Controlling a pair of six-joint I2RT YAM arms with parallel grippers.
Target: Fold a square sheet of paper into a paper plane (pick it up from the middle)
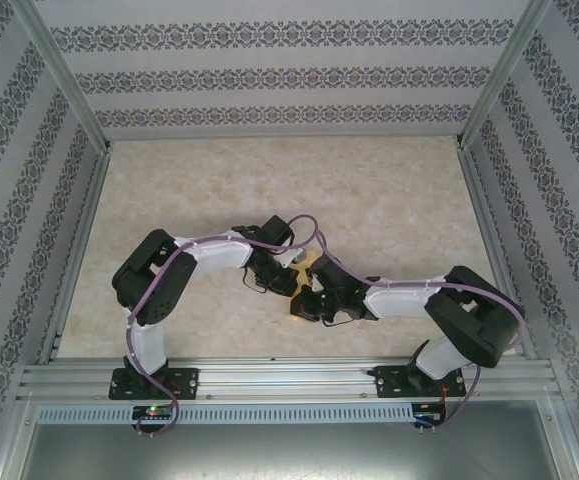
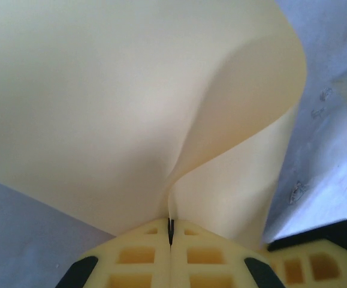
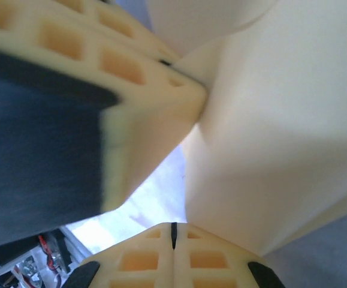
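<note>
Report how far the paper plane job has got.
Done: the sheet is lifted off the table. In hand: the left gripper is shut on it, bowing it into a soft curve. The right gripper is shut right beside it, though I cannot tell if it grips. Left: every fold. No sharp crease or dart shape shows yet.

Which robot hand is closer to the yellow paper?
Left: the left gripper pinches the paper. The right gripper, also shut, sits right by its edge; a grip there is unclear.

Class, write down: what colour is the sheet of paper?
Plain pale yellow, no pattern; the sheet of paper shows best in the left wrist view.
</note>
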